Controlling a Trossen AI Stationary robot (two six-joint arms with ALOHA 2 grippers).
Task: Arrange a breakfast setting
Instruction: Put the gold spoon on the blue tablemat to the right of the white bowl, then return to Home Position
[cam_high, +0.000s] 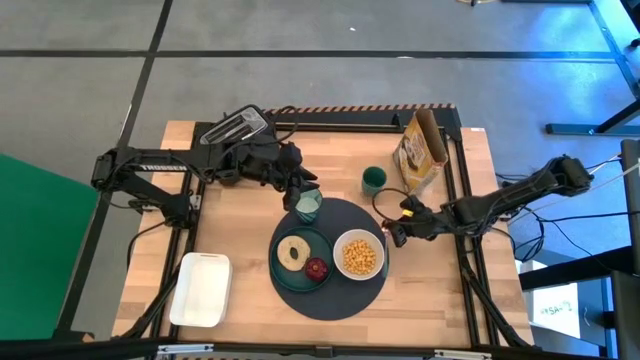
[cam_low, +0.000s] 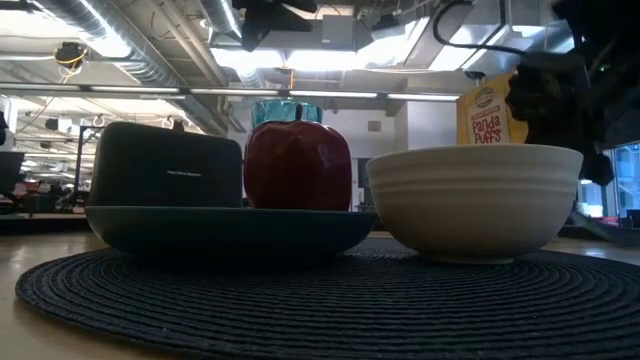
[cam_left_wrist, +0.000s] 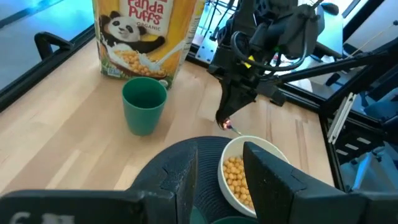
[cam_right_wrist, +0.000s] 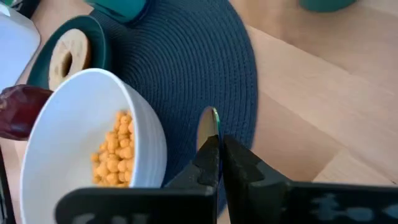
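Observation:
A round dark-grey mat (cam_high: 345, 295) holds a teal plate (cam_high: 284, 275) with a tan bagel (cam_high: 294, 252) and a dark-red fruit (cam_high: 317, 269), and a white bowl (cam_high: 359, 256) of cereal. A pale-teal tumbler (cam_high: 308, 206) stands on the mat's far edge. My left gripper (cam_high: 302, 192) is part open, high above the tumbler. A dark-green cup (cam_high: 373, 180) and a yellow-brown cereal box (cam_high: 422, 150) stand at the far right. My right gripper (cam_high: 391, 232) is shut on a metal spoon (cam_right_wrist: 208, 127) right of the bowl. My right gripper pinches the thin metal spoon (cam_right_wrist: 210, 138) between its two fingertips. The spoon's rounded end sticks out past the tips, over the mat's right edge beside the bowl. The rest of the spoon is hidden by the fingers.
A black toaster (cam_high: 235, 127) stands at the far left behind my left arm. A white rectangular tray (cam_high: 201, 290) lies at the near left. Bare wood shows near the right of the mat (cam_high: 440, 290).

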